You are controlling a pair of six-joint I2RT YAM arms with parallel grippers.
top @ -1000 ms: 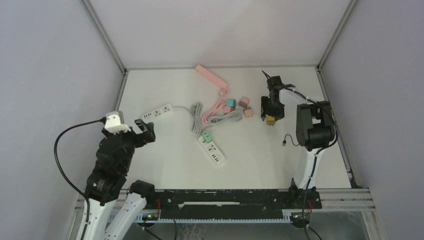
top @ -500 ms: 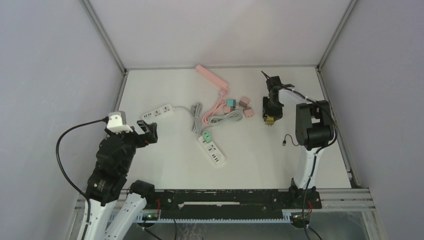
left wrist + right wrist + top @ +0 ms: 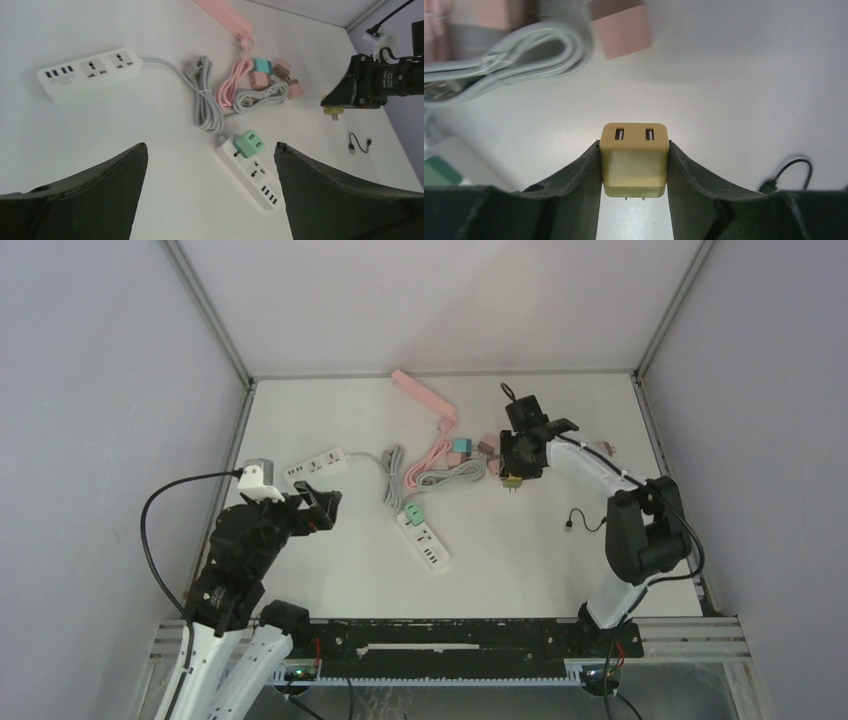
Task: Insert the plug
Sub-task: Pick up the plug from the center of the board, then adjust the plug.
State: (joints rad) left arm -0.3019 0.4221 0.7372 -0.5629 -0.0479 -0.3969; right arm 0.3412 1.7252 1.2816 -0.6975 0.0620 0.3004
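Right tool [image 3: 634, 165]: clamped on the yellow plug [image 3: 634, 135], one finger flat against each of two opposite sides.
Plug location: held in the right tool over the far right part of the table [image 3: 520, 560], just beside the cluster of pink adapters [image 3: 489, 448]. It appears lifted clear of the surface.
Plug orientation: two-slot face toward the wrist camera, prongs [image 3: 332, 118] pointing down toward the table.
Handling, weight: judged light, a small plastic cube.
Handling, stiffness: judged rigid. The body will not deform under the clamp.
Handling, surface: smooth sides. It could slip or twist if pressed off-axis.
Handling, fragile part: the thin prongs, which could bend if they meet a socket at an angle.
Grasp point: the two flat sides, as now, leaving the prong face free.
Right arm pose: stretched forward and inward from its base, wrist turned down over the plug.
Left tool [image 3: 210, 147]: fingers wide apart, holding nothing.
Left arm pose: raised at the near left, tool aimed across the table toward the strips.
Candidate sockets: white strip carrying a green adapter [image 3: 425, 540], second white strip [image 3: 313, 464], pink strip [image 3: 425, 393]. All lie well apart from the plug.
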